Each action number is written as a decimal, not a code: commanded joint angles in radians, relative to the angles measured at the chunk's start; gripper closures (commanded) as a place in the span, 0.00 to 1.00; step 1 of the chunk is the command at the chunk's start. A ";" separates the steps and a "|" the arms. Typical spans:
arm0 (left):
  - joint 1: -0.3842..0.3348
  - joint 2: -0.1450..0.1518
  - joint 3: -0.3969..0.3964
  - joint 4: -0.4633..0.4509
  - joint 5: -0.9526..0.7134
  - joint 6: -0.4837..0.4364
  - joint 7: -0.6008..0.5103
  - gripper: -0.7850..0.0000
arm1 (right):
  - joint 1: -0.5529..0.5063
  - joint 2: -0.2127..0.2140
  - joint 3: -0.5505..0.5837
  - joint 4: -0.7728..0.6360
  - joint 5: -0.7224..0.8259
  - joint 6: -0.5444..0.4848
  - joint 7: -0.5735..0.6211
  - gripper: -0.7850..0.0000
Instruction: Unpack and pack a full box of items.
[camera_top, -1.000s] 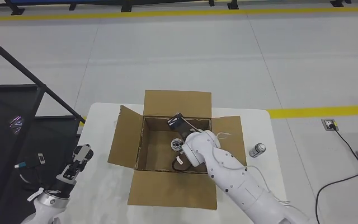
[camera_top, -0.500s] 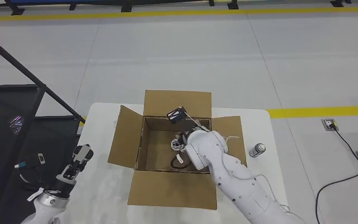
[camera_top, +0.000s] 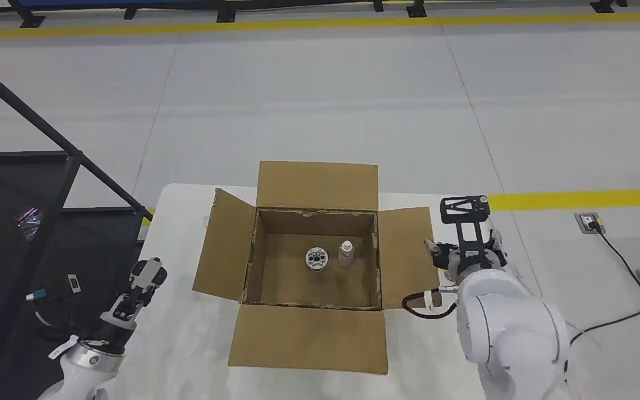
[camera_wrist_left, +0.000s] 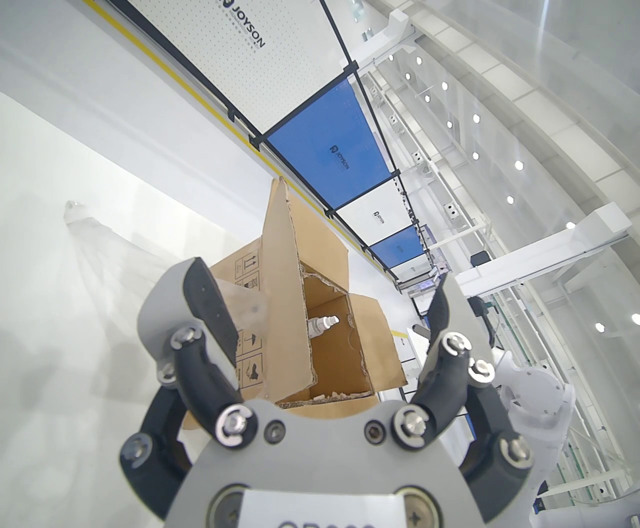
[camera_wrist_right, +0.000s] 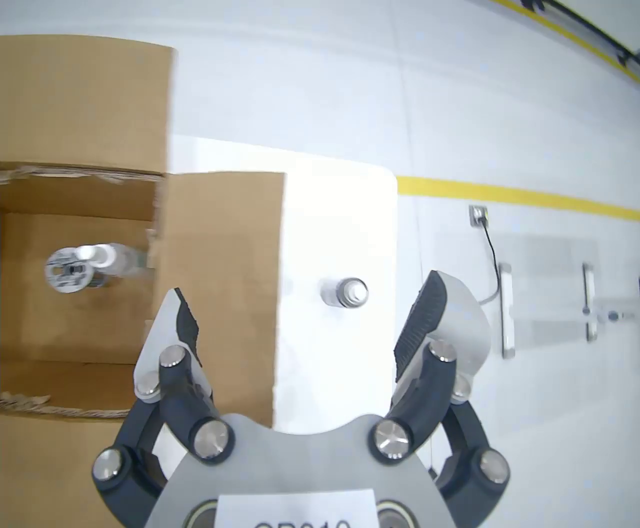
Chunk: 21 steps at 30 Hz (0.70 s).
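Note:
An open cardboard box (camera_top: 318, 185) stands in the middle of the white table (camera_top: 180, 310). Inside it are a small white bottle (camera_top: 346, 250) and a round white disc-like item (camera_top: 317, 259). The right wrist view shows the same bottle (camera_wrist_right: 112, 257) and disc (camera_wrist_right: 65, 270). My right gripper (camera_top: 464, 205) hangs open and empty over the table, right of the box's right flap (camera_wrist_right: 225, 280). Below it a small silver can (camera_wrist_right: 345, 292) stands upright on the table. My left gripper (camera_top: 148, 272) is open and empty, raised at the table's left edge and facing the box (camera_wrist_left: 285, 310).
All the box flaps are folded outward. A black frame with dark netting (camera_top: 40, 230) stands left of the table. On the floor at right lie a socket (camera_top: 589, 222) and a cable. Bare table surface lies left of the box.
My right arm has pulled out of the box and swung right, over the can's side of the table. The bottle inside the box is uncovered. The left arm has not moved.

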 joint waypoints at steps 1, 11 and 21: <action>0.000 0.000 0.000 0.000 0.000 0.000 0.000 0.00 | -0.017 0.002 0.061 0.021 0.013 0.010 0.006 0.00; 0.000 0.000 0.000 0.000 0.000 0.000 0.000 0.00 | -0.013 0.008 0.213 0.277 0.244 -0.077 -0.092 0.00; 0.000 0.000 0.000 0.000 0.000 0.000 0.000 0.00 | 0.095 0.012 0.217 0.527 0.313 -0.113 -0.170 0.00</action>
